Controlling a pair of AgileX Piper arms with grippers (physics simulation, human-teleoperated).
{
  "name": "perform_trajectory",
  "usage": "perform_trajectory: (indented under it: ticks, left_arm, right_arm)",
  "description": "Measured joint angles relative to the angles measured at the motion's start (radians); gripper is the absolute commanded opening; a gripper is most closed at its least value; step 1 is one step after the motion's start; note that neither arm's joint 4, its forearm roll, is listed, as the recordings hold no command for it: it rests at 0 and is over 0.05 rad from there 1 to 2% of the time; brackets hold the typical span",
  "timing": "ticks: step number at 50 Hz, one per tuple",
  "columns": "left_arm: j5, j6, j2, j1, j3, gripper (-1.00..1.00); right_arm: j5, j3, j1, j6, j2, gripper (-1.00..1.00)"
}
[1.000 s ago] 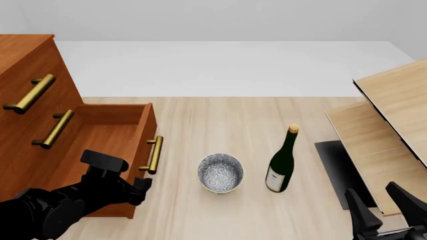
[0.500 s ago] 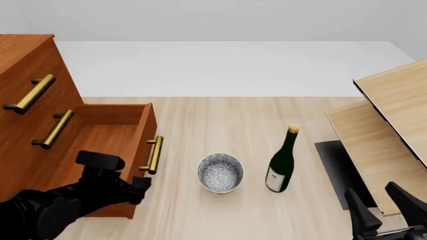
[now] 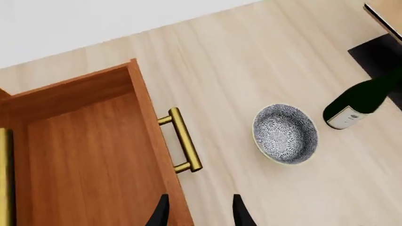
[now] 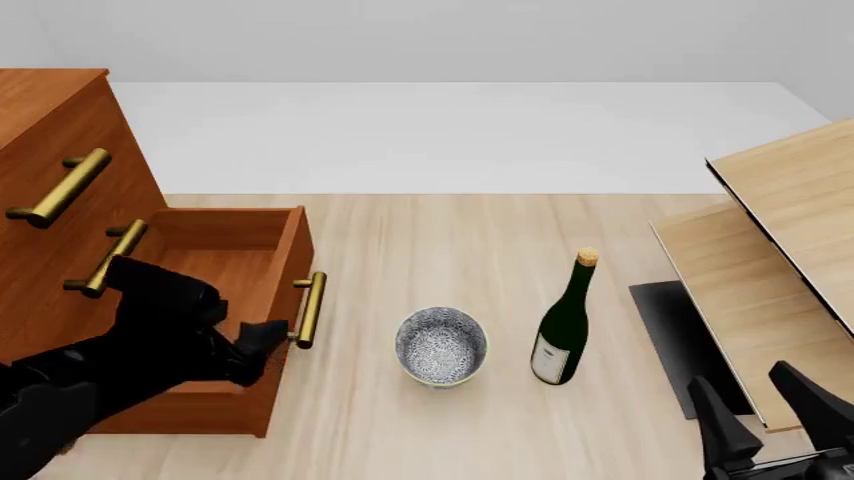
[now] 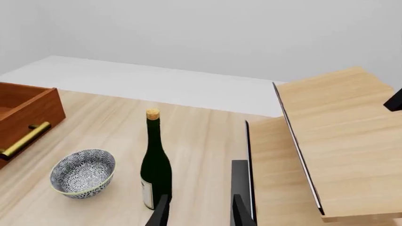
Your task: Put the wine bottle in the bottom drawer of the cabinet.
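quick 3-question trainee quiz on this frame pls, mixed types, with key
1. True or false: the wine bottle stands upright on the table, outside the bottom drawer.
2. Multiple choice: what sits between the drawer's brass handle and the bottle in the front view? A) a mug B) the speckled bowl C) a plate
3. Fill in: the left end effector is ____ and holds nothing.

Key: 1 true. 2 B. 3 open; the right end effector is open too, with the bottle just ahead of it.
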Motion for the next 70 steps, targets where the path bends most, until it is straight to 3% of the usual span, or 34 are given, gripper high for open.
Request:
perform_trajectory:
  ticks: [16,36,50,70]
  left_arm:
    - [0.075,0.007,-0.120,-0.047,-0.111,1.00]
    - [-0.043,-0.016,-0.111,-0.187,-0.192,1.00]
    - [-0.121,-0.006,-0.018,-0.289,-0.263,1.00]
    - [-0.116,0.023,0.199,-0.373,-0.443,1.00]
  right_arm:
    - [0.012,0.000,-0.002,-0.007,-0.018,1.00]
    - [0.027,0.000,-0.003,-0.012,-0.037,1.00]
    - [0.035,0.000,-0.003,-0.013,-0.046,1.00]
    - [0.057,0.000,-0.010,-0.014,-0.066,1.00]
